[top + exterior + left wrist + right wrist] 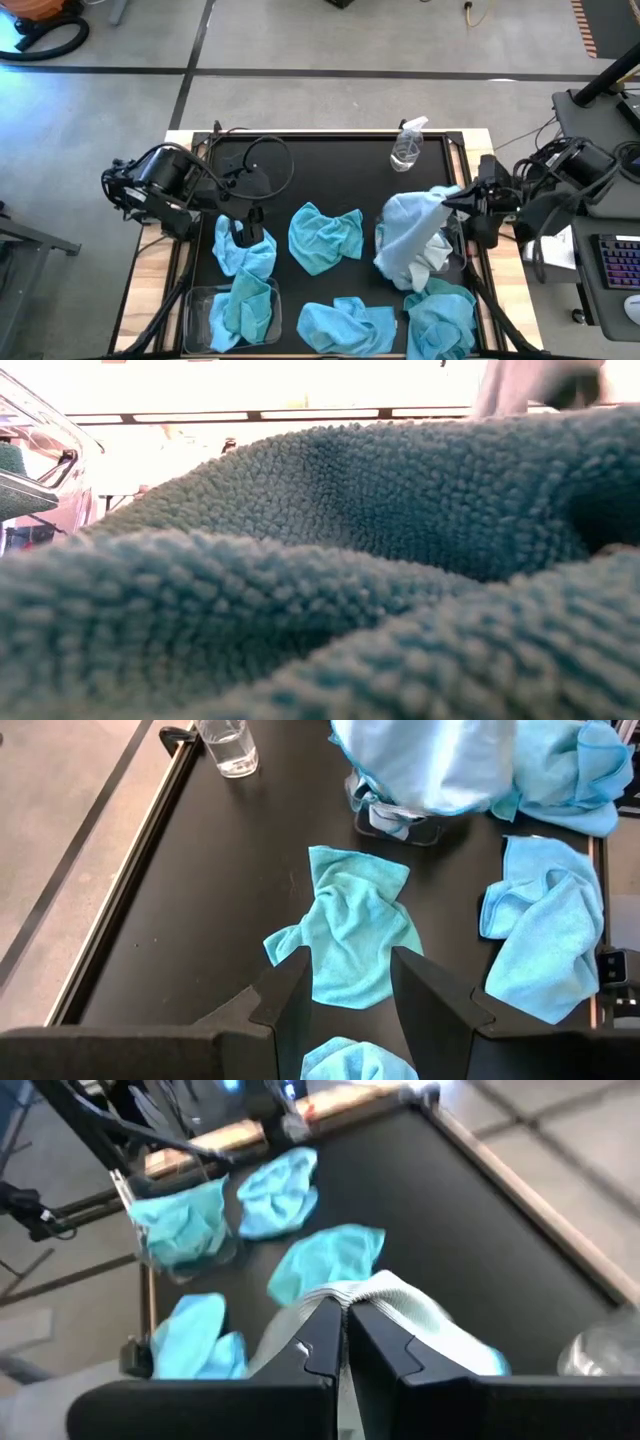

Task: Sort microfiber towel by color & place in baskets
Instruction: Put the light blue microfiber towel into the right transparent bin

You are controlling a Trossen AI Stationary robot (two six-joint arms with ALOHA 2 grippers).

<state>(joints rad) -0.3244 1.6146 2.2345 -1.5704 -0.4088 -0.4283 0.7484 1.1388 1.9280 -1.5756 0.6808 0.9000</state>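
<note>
I'm holding the pale towel (pixel 412 238) clamped in the right tool (pixel 452 203); left tool (pixel 243 222) apart. It's probably snagging the bin (pixel 398 823) beneath.

Left arm reaches in from the desk's left edge, elbow bent, wrist pointing toward the middle. Left gripper (pixel 243 228) hangs high over the left-centre of the desk, fingers (pixel 288 1008) apart, nothing between them. Right arm comes in from the right edge, wrist roughly level. Right gripper (pixel 452 200) is raised above the right side, fingers (pixel 322 1342) pinched together on a pale towel (pixel 412 235).
</note>
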